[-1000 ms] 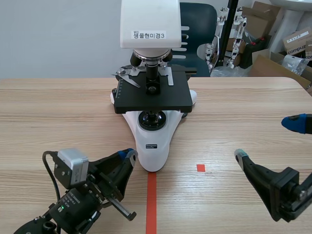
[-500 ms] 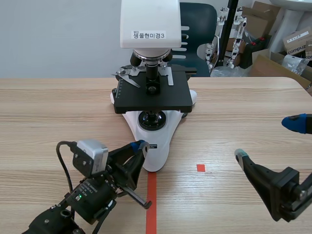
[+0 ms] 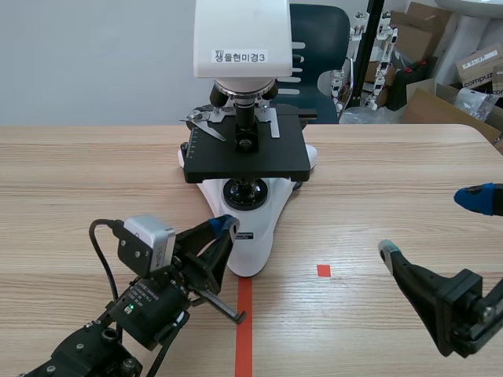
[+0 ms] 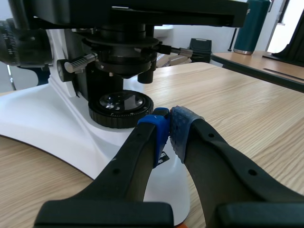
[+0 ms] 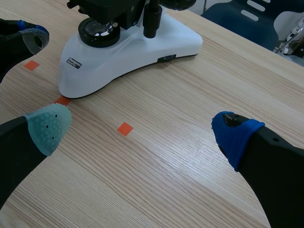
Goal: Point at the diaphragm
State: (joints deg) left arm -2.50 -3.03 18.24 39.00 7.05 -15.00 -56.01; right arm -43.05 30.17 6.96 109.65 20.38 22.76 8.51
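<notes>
left gripper is pointing forward, fingers pressed together, tips just beside the microscope base | right gripper is hovering wide open

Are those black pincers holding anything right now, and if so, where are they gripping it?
Nothing is held. The left pincer is shut on nothing, its tips together near the microscope's white base; the right pincer is open above the table.

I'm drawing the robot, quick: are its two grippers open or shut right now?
Left gripper: shut, holding nothing, tips by the microscope base.
Right gripper: open, holding nothing.
</notes>
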